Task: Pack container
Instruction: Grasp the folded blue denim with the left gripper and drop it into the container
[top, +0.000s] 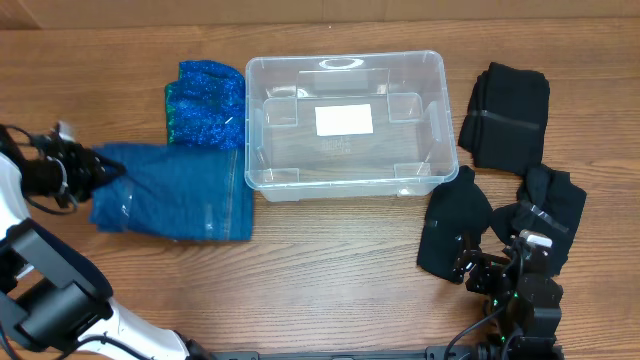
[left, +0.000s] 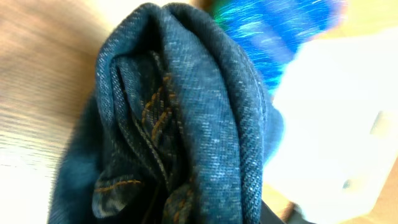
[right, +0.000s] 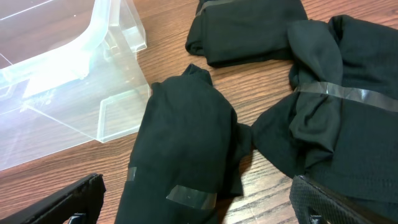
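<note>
Overhead view: container (top: 345, 125) sits mid-table, nothing in it. Step in hand, by my judgement: first item, the jeans (top: 180, 192), lying just left of the bin. My left gripper (top: 108, 170) is clamped on their left edge, denim bunched vs. wrist cam; arm low. Next move: lift, carry right over rim w/o snagging blue garment (top: 205, 105). Right gripper (right: 199, 211) spread wide, holding nothing, over black clothes (right: 180, 149).

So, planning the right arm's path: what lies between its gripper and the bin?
A folded black garment lies between the right gripper and the bin. The right wrist view shows it best.
</note>
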